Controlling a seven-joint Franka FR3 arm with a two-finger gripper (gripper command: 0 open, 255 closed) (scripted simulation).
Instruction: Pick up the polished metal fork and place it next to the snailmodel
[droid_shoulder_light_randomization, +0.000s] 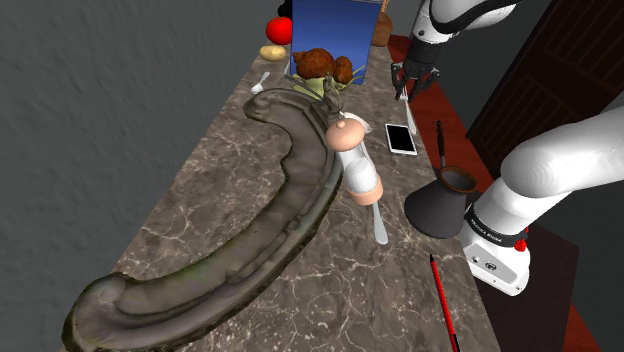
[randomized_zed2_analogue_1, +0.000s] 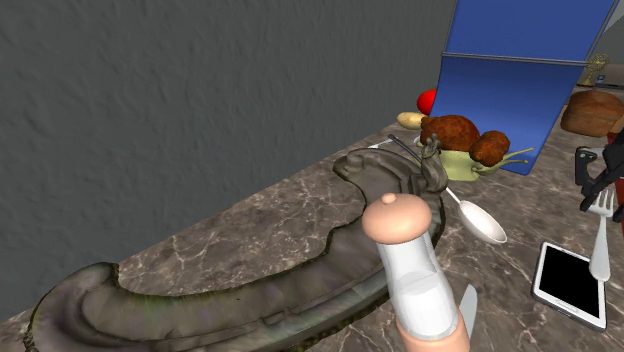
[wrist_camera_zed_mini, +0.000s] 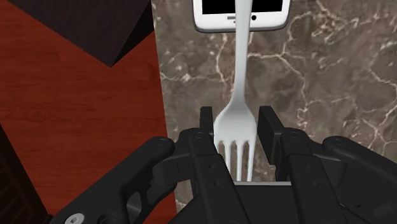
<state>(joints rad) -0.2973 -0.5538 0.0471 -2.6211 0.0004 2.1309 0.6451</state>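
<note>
The pale, shiny fork (wrist_camera_zed_mini: 238, 89) hangs tines-up in my gripper (wrist_camera_zed_mini: 236, 125), whose black fingers (wrist_camera_zed_mini: 268, 127) are shut on its head. Its handle points down over a white phone (wrist_camera_zed_mini: 210, 14). In the second exterior view the fork (randomized_zed2_analogue_1: 599, 245) dangles below the gripper (randomized_zed2_analogue_1: 602, 192), clear of the marble top. The snail model (droid_shoulder_light_randomization: 320, 68), brown shells on a pale green body, stands at the counter's far end before a blue box (droid_shoulder_light_randomization: 335, 35). In the shoulder view the gripper (droid_shoulder_light_randomization: 405, 85) hovers to the snail's right.
A very long grey-green slug-like shape (droid_shoulder_light_randomization: 250, 230) runs down the marble counter (droid_shoulder_light_randomization: 330, 290). A baby bottle (droid_shoulder_light_randomization: 356, 165), a phone (droid_shoulder_light_randomization: 401, 138), a dark long-handled pot (droid_shoulder_light_randomization: 440, 205) and a red pen (droid_shoulder_light_randomization: 443, 300) lie nearby. A spoon (randomized_zed2_analogue_1: 480, 221) rests near the snail.
</note>
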